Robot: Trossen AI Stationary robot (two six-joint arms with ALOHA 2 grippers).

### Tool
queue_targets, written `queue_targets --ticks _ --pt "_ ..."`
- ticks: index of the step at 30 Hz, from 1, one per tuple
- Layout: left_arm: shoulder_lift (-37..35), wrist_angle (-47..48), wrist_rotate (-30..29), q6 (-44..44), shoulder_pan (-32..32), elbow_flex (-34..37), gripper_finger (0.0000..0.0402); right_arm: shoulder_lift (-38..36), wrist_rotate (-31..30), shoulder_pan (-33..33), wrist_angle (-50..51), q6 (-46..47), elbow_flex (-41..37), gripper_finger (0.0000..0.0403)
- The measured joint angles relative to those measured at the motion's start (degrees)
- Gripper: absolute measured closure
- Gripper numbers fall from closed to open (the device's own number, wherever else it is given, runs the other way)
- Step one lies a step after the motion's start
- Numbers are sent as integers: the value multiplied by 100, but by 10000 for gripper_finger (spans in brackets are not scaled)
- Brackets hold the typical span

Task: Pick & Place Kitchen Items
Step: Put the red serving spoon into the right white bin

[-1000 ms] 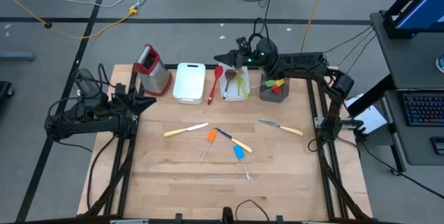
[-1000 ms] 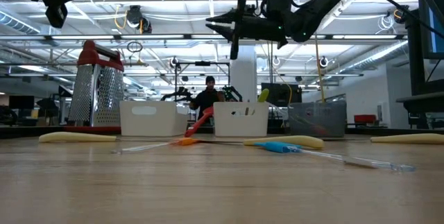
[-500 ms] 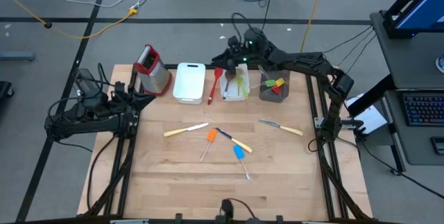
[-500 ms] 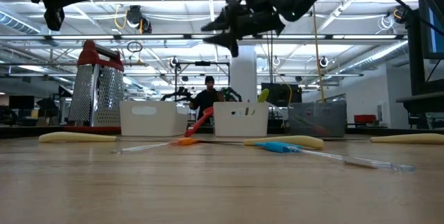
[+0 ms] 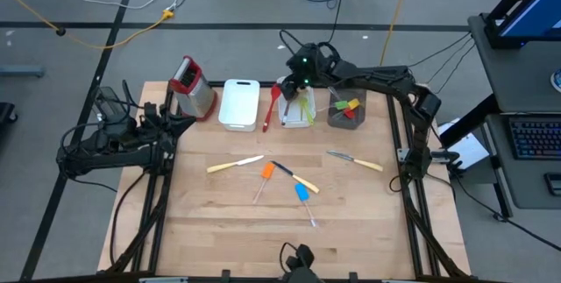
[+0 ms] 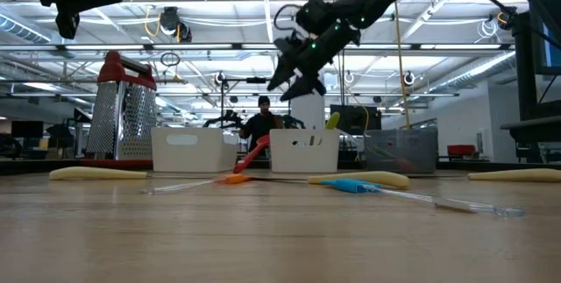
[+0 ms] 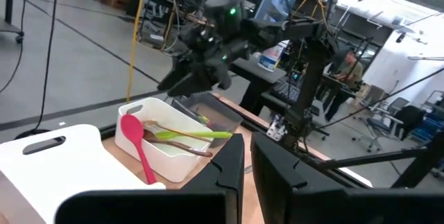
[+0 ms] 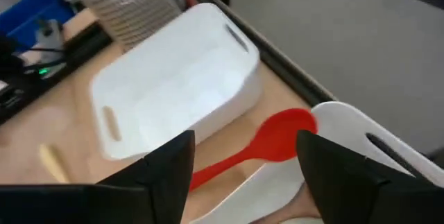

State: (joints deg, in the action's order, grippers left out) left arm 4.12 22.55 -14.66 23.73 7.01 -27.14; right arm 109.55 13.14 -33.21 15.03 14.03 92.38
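Note:
My right gripper (image 5: 289,78) hangs open above the far white bin (image 5: 296,108), tilted down; in its wrist view a red spoon (image 8: 277,139) shows between its fingers, well below them. That bin holds a green spatula (image 7: 198,135) and a wooden spoon (image 7: 182,148). The red spoon (image 5: 272,106) leans with its bowl on the bin's rim. Two cream-handled knives (image 5: 235,165) (image 5: 355,159), an orange spatula (image 5: 266,174), a yellow-handled knife (image 5: 303,181) and a blue spatula (image 5: 302,194) lie on the table. My left gripper (image 7: 247,175) waits shut at the table's left edge.
A metal grater with a red top (image 5: 193,87) stands at the far left, next to a second white bin (image 5: 239,103). A grey cup (image 5: 346,112) with coloured utensils stands right of the bins. A person (image 6: 263,125) shows in the room beyond the table.
My right gripper has tipped from level to slanting down toward the far white bin and the red spoon, sinking a little, and its fingers have opened. Nothing on the table has moved.

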Motion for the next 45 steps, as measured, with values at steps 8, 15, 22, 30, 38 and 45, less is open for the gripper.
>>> queue_targets --ticks 8,15,22,30,38,45 --pt "0 4 -50 -70 4 0 369 444 -258 -45 -74 582 0 156" --pt "0 2 -50 -72 4 0 369 608 -444 -87 -158 775 -7 156" --pt "0 4 -54 -99 4 0 369 820 -409 -159 -251 1122 -7 156" --pt "0 27 -52 -107 4 0 369 1074 -411 -138 -427 1251 -4 156" --pt "0 46 -112 -105 4 -1 369 1061 -413 -161 -824 1253 0 156" --pt "0 43 -156 -93 4 -1 369 1286 -176 -256 -722 1541 -10 156"
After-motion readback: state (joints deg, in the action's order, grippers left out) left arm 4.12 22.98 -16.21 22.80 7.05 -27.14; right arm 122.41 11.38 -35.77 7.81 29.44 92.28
